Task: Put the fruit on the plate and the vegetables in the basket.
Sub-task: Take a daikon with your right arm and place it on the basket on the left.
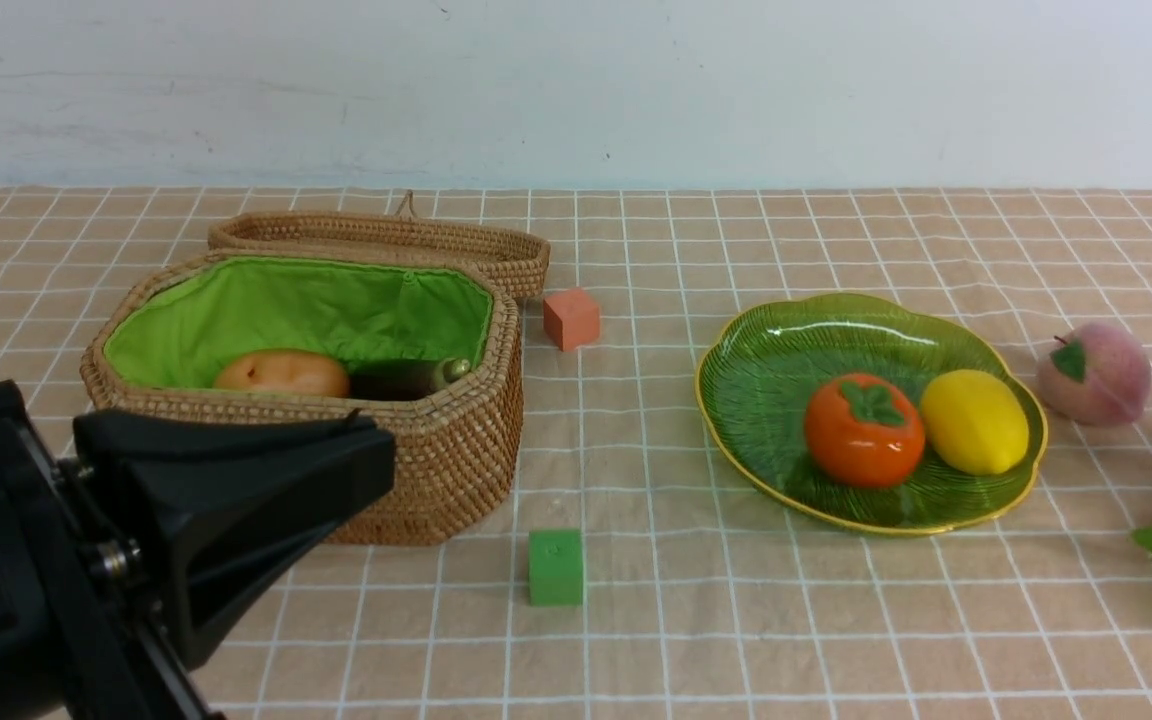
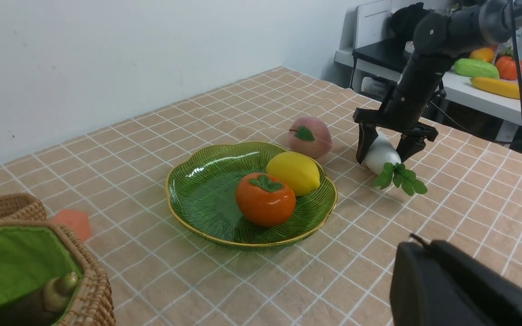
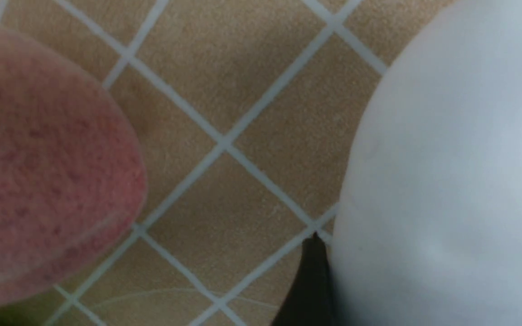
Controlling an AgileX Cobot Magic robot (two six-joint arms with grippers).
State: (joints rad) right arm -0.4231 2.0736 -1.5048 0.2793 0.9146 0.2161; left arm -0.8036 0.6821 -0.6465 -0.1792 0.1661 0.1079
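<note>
**A:** Which step is the robot on?

**B:** The radish. The right gripper (image 2: 384, 157) straddles the white radish (image 2: 379, 150), one finger on each side of its body, far over on the right of the checked cloth (image 1: 636, 620). The radish lies tilted with its leaves on the cloth, near the peach (image 1: 1094, 373).

**A:** Does it have a hold yet?

**B:** That cannot be told. The jaws stand wide and close against the radish, but whether they press or only bracket it does not show. The radish does not look lifted.

**A:** And the other arm?

**B:** The left gripper (image 1: 326, 480) is clenched on nothing, high up on the near side of the basket (image 1: 456, 440).

**A:** How far along is the sorting?

**B:** More than half, probably. The persimmon (image 1: 863, 430) and lemon (image 1: 974, 421) sit on the plate (image 1: 786, 350). The potato (image 1: 282, 373) and eggplant (image 1: 406, 378) lie in the basket. The peach rests on the cloth just outside the plate's rim. No carrot shows in any view.

**A:** What does the next move call for?

**B:** A firm squeeze on a smooth, rounded body that could slip. Then it needs a lift clear of the peach and a long carry past the plate to the basket on the far left.
</note>
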